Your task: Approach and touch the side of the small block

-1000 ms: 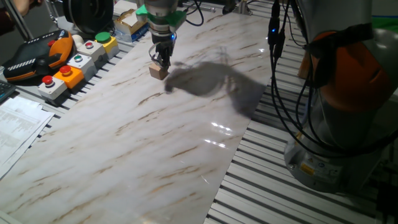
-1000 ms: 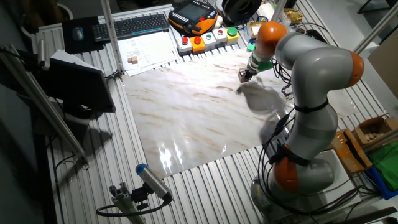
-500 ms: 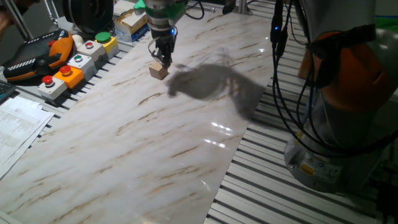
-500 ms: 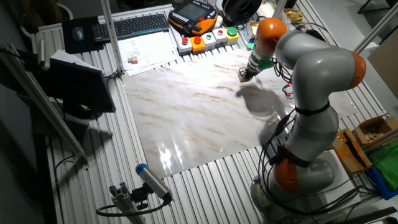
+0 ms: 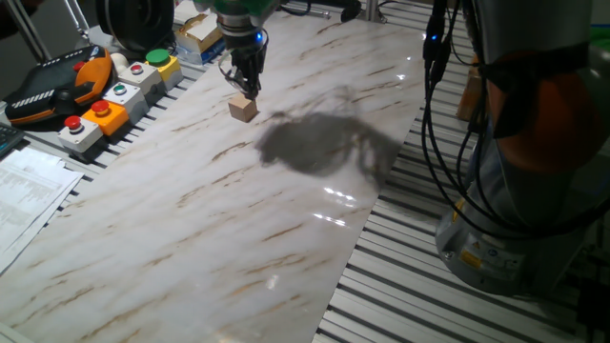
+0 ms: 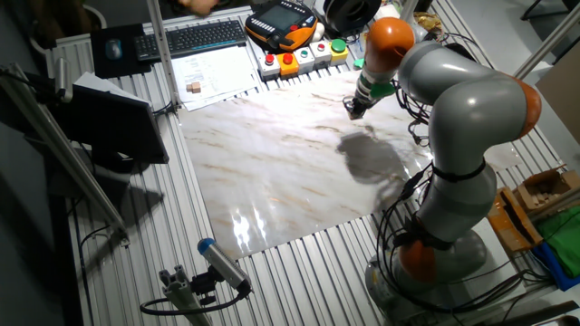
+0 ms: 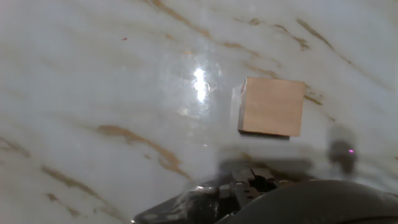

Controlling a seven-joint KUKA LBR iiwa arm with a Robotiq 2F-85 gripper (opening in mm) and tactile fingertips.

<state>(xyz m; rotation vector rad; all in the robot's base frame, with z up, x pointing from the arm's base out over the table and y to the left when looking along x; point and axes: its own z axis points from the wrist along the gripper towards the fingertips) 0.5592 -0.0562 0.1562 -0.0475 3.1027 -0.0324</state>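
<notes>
The gripper (image 5: pixel 248 84) hangs over the far left part of the marble-patterned table (image 5: pixel 286 200), fingers pointing down. Its fingertips are well above the small block (image 5: pixel 243 109) and do not touch it. The fingers appear close together and hold nothing, but their exact spread cannot be confirmed.

In the hand view the small block (image 7: pixel 272 106) lies flat on the table, upper right of centre, apart from the dark gripper body (image 7: pixel 267 199) along the lower edge.

In the other fixed view the gripper (image 6: pixel 352 108) is at the far side of the table (image 6: pixel 272 172), and the block is too small to make out.

The arm's shadow (image 5: pixel 319 143) falls to the right of the block. Grey button boxes (image 5: pixel 114 100) stand in a row along the far left table edge, with an orange-and-black pendant (image 5: pixel 57 81) beyond them. Papers (image 5: pixel 24 191) lie at the near left. The robot base (image 5: pixel 524 191) stands on the right on slatted metal.
</notes>
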